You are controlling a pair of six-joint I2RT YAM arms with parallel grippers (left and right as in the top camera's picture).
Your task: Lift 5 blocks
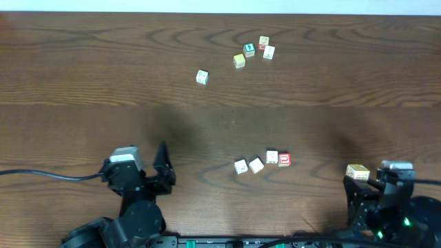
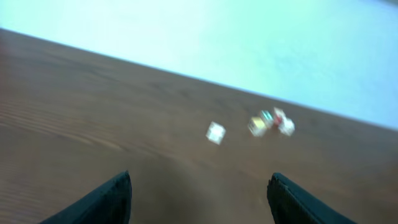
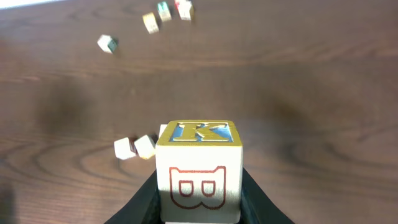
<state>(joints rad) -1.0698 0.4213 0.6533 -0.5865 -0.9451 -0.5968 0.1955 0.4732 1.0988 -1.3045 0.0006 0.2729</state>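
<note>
My right fingers pinch a pale wooden alphabet cube, yellow K on top, near the brown desk's right front. Four more pale cubes lie in a row to its left. My left fingers stand spread, holding nothing.

Wide-spread tool, wooden table, blurred cubes beyond

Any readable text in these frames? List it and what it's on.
"K": yellow, top face of the block in the right gripper.
"B": red outline, same block's front face.
Red-faced block: white letter, too small to read.
Other blocks: marks too small or blurred.
</note>
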